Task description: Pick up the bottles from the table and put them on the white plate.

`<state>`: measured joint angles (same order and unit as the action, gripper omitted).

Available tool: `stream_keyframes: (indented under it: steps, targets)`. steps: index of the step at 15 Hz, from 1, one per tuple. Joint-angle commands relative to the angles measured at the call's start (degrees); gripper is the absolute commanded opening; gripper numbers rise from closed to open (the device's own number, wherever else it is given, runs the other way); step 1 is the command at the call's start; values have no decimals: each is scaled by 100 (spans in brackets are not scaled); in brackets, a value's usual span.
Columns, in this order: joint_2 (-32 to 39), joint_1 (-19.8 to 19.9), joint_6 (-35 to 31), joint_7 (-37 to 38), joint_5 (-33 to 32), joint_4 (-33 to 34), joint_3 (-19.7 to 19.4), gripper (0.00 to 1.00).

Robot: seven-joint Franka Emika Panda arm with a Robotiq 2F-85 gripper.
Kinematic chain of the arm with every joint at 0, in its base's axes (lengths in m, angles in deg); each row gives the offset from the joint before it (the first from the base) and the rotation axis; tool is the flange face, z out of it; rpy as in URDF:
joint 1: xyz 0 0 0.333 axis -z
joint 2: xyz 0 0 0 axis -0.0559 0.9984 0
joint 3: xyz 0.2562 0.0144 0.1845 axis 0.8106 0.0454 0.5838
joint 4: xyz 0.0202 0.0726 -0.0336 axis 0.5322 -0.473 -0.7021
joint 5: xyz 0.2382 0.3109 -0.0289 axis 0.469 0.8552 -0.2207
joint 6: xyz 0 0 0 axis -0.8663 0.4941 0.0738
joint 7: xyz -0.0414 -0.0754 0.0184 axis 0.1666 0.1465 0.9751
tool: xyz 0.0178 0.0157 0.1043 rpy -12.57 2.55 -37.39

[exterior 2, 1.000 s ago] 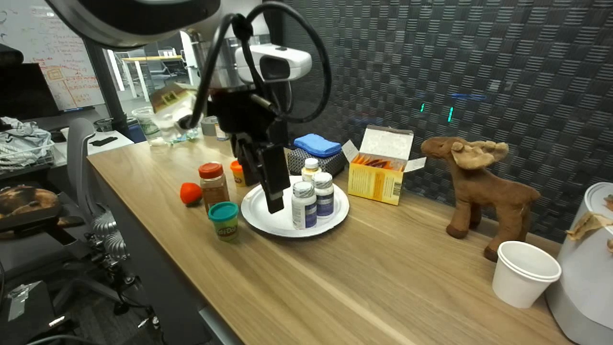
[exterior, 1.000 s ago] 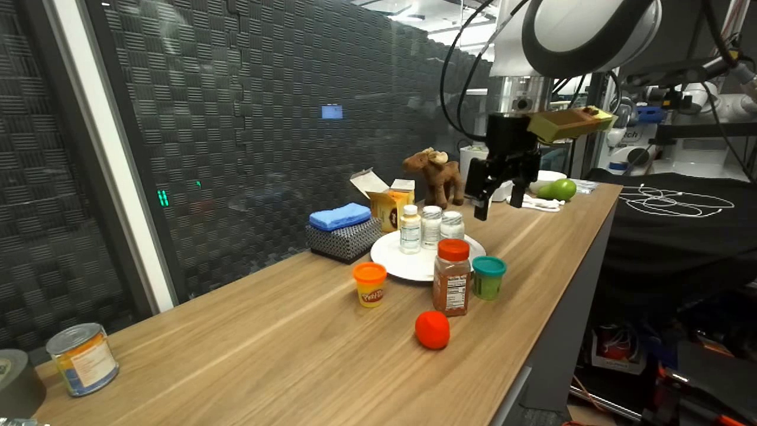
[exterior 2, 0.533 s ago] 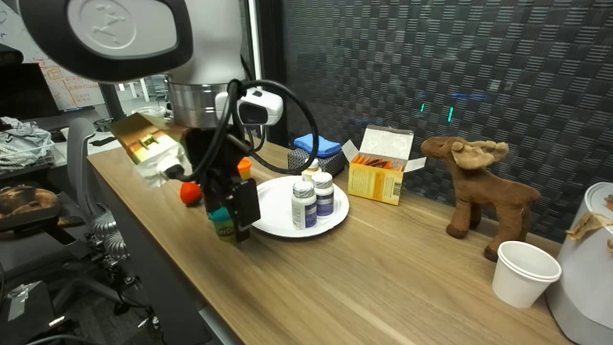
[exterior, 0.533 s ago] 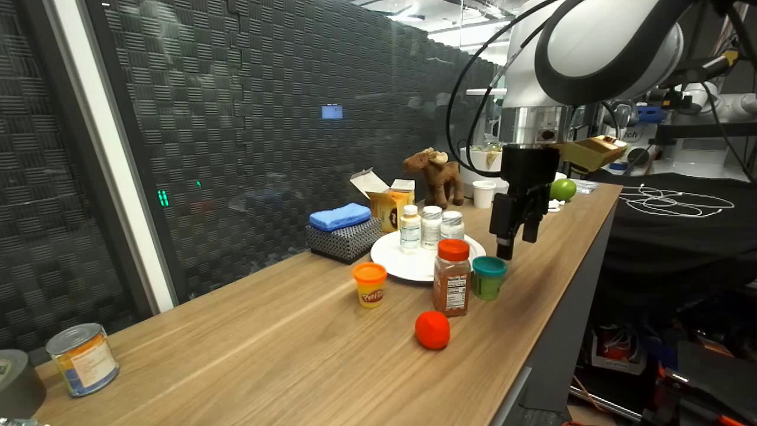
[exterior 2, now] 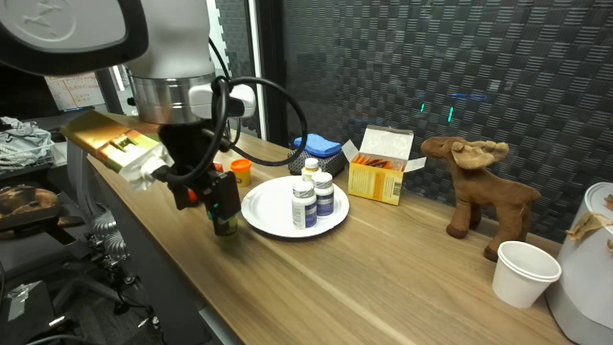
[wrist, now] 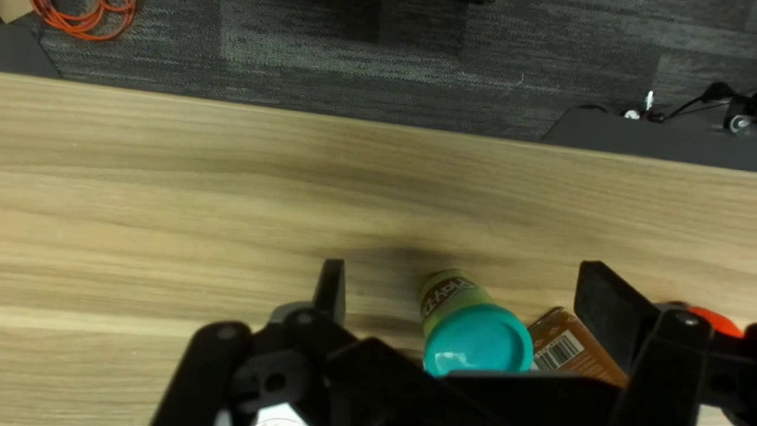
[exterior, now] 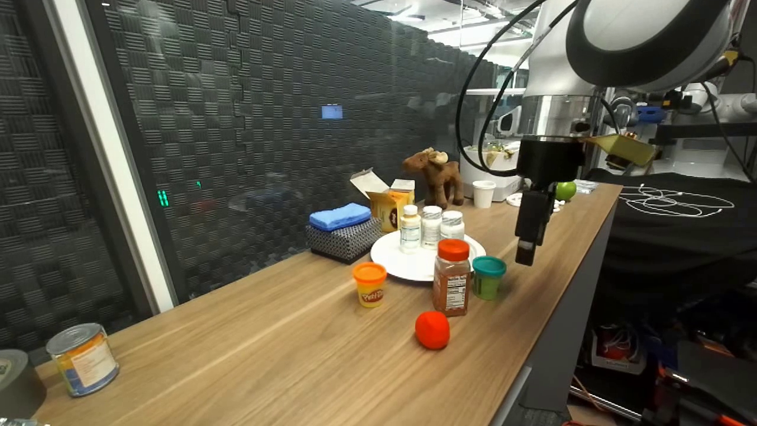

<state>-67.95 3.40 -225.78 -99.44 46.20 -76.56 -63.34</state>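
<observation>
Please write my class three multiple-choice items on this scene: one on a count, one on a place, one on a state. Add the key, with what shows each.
1. How many bottles stand on the white plate?
A) One
B) Five
C) Three

2. Where is the teal-lidded tub?
A) On the table
B) On the white plate
C) Inside the yellow box

3. How are the fingers?
A) Shut together
B) Apart
C) Shut on the toy moose

1: C, both exterior views show three there.
2: A, an exterior view shows it outside the white plate's rim.
3: B, the wrist view shows a wide gap between them.
</observation>
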Motion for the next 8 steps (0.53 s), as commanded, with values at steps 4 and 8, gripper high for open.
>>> stream_keyframes:
  steps: [4,8]
  targets:
    - [-66,-331,-494,-637,-98,-529,87,100]
    - [137,-446,-1298,-627,-206,-706,174,100]
